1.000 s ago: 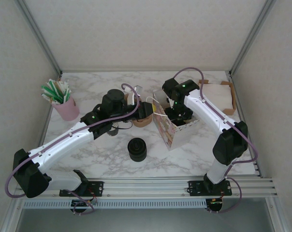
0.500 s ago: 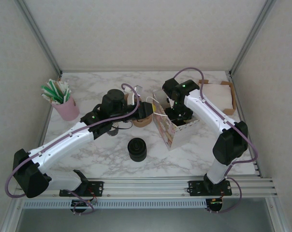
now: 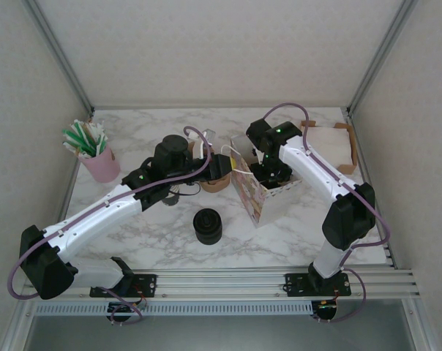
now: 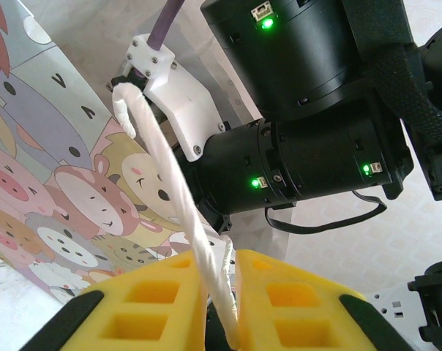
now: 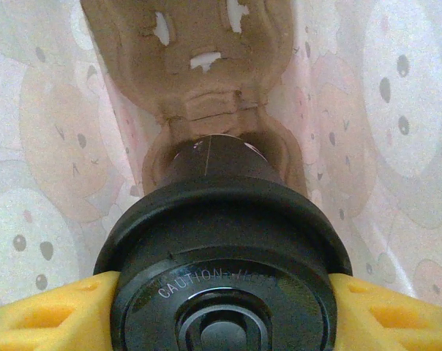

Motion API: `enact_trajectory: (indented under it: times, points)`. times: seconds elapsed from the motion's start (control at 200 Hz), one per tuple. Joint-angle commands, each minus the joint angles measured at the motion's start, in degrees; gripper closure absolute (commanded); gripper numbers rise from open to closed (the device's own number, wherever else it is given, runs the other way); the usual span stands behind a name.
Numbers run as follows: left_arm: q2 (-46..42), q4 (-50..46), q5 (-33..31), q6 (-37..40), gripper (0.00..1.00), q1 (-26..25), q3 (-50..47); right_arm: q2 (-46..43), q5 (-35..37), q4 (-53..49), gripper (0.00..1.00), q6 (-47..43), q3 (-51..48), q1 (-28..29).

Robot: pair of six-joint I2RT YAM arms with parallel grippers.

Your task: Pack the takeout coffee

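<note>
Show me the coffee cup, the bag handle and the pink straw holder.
coffee cup [image 5: 221, 248], right wrist view, black lid
bag handle [image 4: 175, 196], left wrist view, mid-strand
pink straw holder [image 3: 102, 166], top view, side wall

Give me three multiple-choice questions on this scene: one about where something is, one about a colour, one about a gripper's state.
1. Where is the takeout coffee?
A) beside the napkin box
B) inside the cartoon bag
C) on the black lids

2. What colour is the cup holding the straws?
A) pink
B) blue
C) black

3. The left gripper is:
A) open above the table
B) shut on a lid
C) shut on the bag's white handle

Answers:
1 B: the right gripper holds it between the bag's walls.
2 A: its wall is plainly pink.
3 C: the yellow pads pinch the handle.
</note>
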Motion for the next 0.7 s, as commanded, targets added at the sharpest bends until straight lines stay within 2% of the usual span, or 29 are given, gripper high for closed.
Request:
enact_trajectory:
  times: [0.0,0.536,0.696]
  points:
    - [-0.9,-0.4,-0.5,0.6,0.82,0.5,0.0,0.0,0.3,2.1,0.36,-0.7,-1.9,-0.9]
    - [-0.9,-0.5,-0.6,0.5,0.82,0.5,0.0,0.8,-0.3,3.9,0.36,-0.9,-3.7,-1.3]
    - [-0.9,-0.9,-0.9,0.7,0.79,0.5,0.2,1.1,-0.4,3.8,0.36,-1.0,-3.3,-1.3]
